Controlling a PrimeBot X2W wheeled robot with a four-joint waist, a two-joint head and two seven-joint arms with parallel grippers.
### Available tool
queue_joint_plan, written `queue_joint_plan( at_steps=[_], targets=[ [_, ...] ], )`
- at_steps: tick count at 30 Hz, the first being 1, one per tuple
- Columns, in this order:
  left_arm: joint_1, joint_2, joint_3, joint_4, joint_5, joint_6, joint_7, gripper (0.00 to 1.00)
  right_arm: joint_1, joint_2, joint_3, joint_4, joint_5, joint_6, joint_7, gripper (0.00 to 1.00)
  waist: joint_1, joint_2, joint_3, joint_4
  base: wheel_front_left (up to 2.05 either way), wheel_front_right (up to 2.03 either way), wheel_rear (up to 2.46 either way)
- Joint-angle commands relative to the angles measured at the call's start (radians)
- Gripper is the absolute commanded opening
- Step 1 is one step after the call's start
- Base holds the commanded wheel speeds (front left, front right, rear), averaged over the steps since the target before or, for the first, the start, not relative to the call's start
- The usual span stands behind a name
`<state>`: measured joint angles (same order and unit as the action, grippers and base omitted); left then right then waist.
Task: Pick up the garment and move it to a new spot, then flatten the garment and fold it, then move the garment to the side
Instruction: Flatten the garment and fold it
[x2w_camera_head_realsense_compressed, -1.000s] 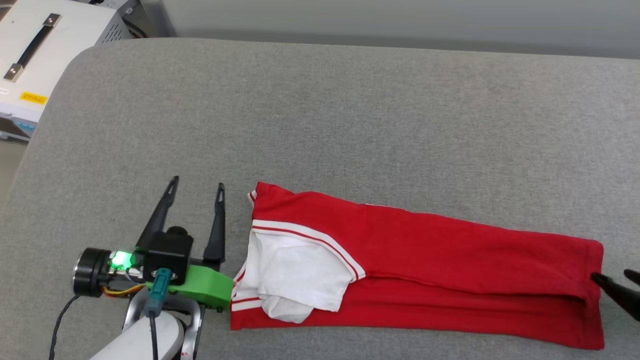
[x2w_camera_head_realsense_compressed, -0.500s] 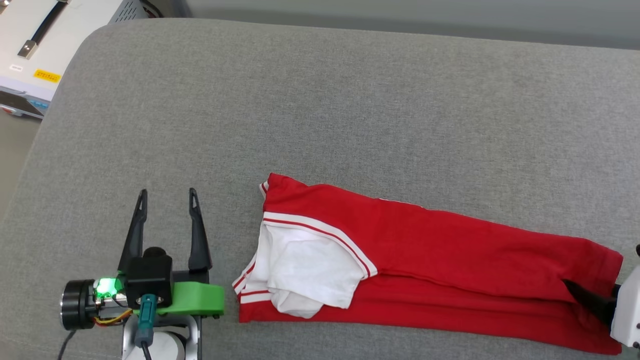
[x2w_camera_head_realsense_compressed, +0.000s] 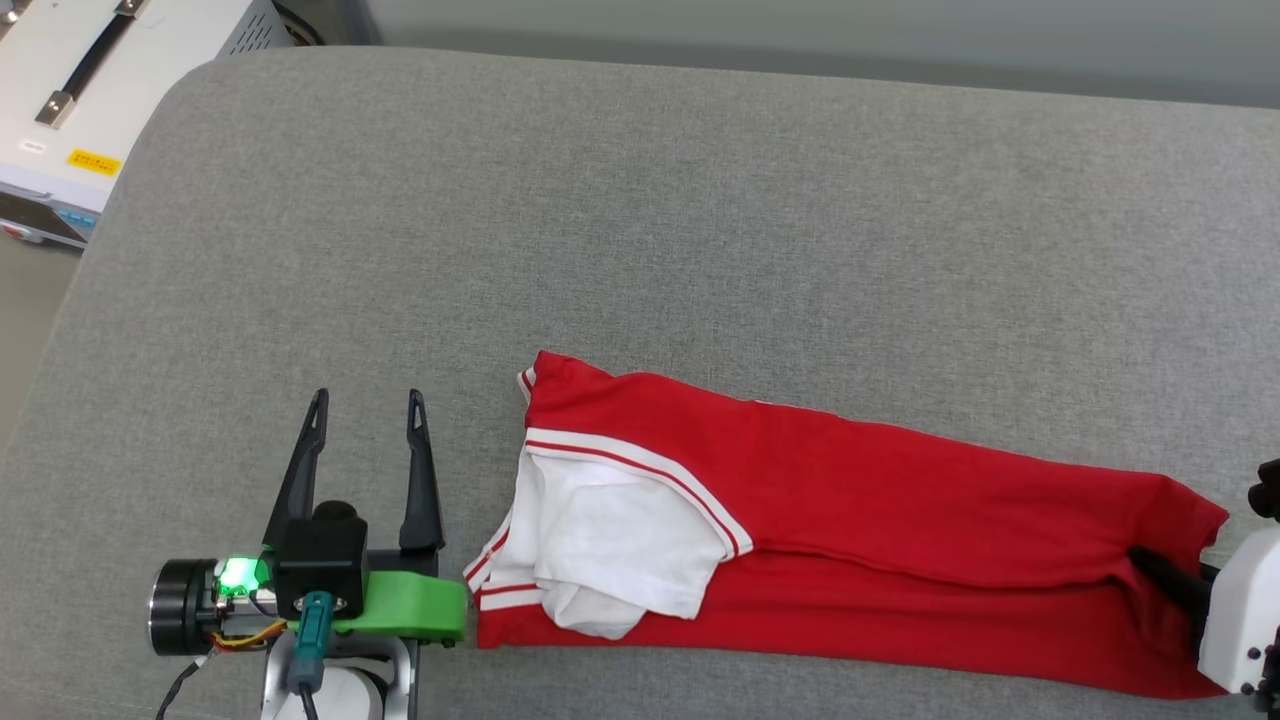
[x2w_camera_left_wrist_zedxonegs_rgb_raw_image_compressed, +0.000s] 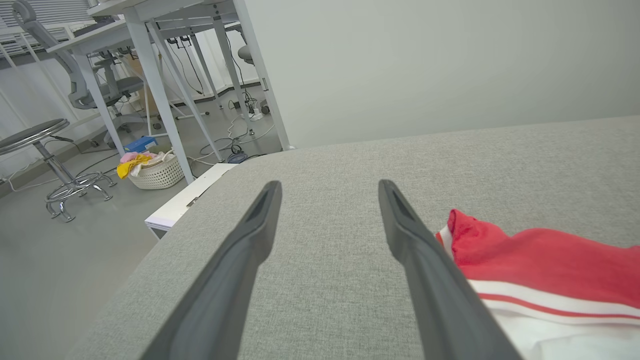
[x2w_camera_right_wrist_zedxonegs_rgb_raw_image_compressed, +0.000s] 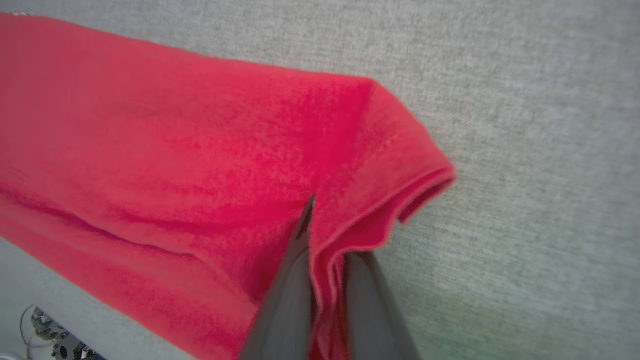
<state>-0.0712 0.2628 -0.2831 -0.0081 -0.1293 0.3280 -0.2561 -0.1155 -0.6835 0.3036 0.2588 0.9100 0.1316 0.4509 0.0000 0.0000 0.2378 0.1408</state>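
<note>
My right gripper was mostly cut off at the head view's edge, and in its wrist view the hem hid one fingertip. Its fingers were pinched together on the right end of the garment, which lay folded long across the near part of the grey cushion. My left gripper sat just beside the sleeve end, fingers spread wide, holding nothing. A white basket on the floor held yellow and pink cloth. Broad cushion stretched beyond the garment to the far edge.
</note>
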Motion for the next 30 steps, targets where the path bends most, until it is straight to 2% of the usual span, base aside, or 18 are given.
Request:
queue_joint_plan(
  at_steps=[1, 8, 15, 21, 27, 30],
  targets=[
    [0.02, -0.008, 0.013, 0.003, 0.017, -0.012, -0.006, 1.0, 0.001, -0.004, 0.019, 0.021, -0.011, -0.001, -0.008, 0.0, 0.0, 0.0, -0.009, -0.006, 0.0, 0.0, 0.0],
    [0.043, -0.027, 0.055, 0.016, 0.054, -0.044, -0.006, 1.0, -0.008, -0.094, -0.044, 0.032, -0.02, -0.001, -0.057, 0.0, 0.0, 0.0, -0.032, -0.018, 0.0, 0.0, 0.0],
    [0.054, -0.046, 0.073, 0.031, 0.072, -0.071, -0.006, 1.0, 0.019, -0.16, -0.12, 0.07, -0.048, -0.001, -0.048, 0.0, 0.0, 0.0, -0.052, -0.021, 0.0, 0.0, 0.0],
    [0.064, -0.054, 0.086, 0.038, 0.085, -0.087, -0.006, 1.0, 0.046, -0.157, -0.153, -0.007, -0.023, -0.001, -0.027, 0.0, 0.0, 0.0, -0.067, -0.027, 0.0, 0.0, 0.0],
    [0.072, -0.059, 0.091, 0.043, 0.094, -0.102, -0.006, 1.0, 0.069, -0.12, -0.165, -0.185, 0.063, -0.001, 0.015, 0.0, 0.0, 0.0, -0.077, -0.031, 0.0, 0.0, 0.0],
    [0.068, -0.063, 0.091, 0.044, 0.099, -0.108, -0.006, 1.0, 0.065, -0.091, -0.137, -0.275, 0.078, -0.001, 0.052, 0.0, 0.0, 0.0, -0.074, -0.03, 0.0, 0.0, 0.0]
  ],
)
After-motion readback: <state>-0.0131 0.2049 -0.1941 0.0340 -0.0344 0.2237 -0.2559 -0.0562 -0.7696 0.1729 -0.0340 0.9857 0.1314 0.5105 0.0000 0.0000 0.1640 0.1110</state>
